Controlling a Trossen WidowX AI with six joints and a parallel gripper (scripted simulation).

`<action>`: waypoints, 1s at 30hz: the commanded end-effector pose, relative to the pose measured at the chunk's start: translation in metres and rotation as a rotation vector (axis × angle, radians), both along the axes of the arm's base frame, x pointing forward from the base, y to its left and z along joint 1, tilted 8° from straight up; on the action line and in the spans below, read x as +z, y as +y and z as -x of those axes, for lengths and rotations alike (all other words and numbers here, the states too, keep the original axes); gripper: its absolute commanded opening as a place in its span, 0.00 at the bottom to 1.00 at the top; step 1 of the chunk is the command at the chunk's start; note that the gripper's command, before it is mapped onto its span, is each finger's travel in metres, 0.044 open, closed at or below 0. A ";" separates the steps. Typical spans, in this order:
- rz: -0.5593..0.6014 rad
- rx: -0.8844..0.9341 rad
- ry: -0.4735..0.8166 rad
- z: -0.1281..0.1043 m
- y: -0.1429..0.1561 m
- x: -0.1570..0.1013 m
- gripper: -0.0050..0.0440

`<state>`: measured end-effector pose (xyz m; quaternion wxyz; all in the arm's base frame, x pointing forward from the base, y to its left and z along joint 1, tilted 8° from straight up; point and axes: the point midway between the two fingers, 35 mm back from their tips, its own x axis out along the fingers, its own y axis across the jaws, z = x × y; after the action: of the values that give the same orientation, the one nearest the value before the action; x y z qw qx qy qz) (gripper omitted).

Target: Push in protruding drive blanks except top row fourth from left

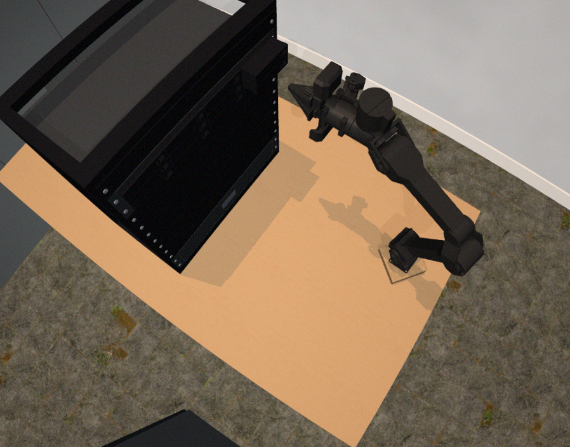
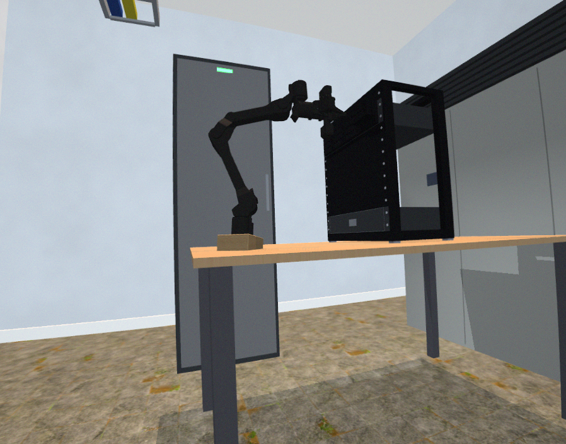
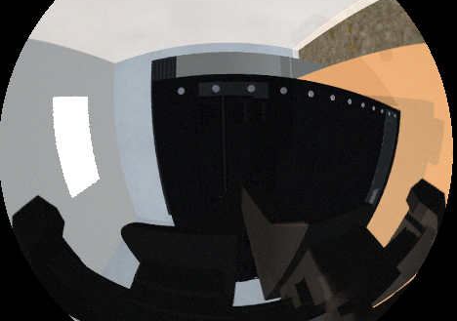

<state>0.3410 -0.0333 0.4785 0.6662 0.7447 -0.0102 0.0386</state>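
- where is the rack?
- upright on the table [image 1: 294, 312] [image 2: 292, 253], its front [image 1: 213, 159] [image 2: 355, 176] [image 3: 312, 143] toward the arm [image 1: 434, 192] [image 2: 233, 167].
- state of the gripper [image 1: 298, 101] [image 2: 341, 113] [image 3: 239, 184]?
- fingers fully closed, nothing held. in the top view it points toward the right end of the front, as one faces it.
- is it touching the rack [image 1: 40, 163] [image 2: 444, 167] [image 3: 163, 143]?
- cannot tell.
- the blanks?
- one block [image 1: 263, 65] juts out high at that right end, well proud of the front. the others are too dark to judge individually.
- the base?
- the arm stands on a wooden block [image 2: 233, 242] near the table's edge, apart from the rack.
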 end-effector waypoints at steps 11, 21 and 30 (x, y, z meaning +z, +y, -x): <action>-0.003 0.010 -0.014 0.001 -0.012 -0.001 0.10; -0.003 0.010 -0.014 -0.034 -0.010 0.002 0.10; -0.003 0.010 -0.014 -0.035 -0.010 0.002 0.10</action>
<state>0.3799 -0.0440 0.4656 0.6629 0.7478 0.0025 0.0359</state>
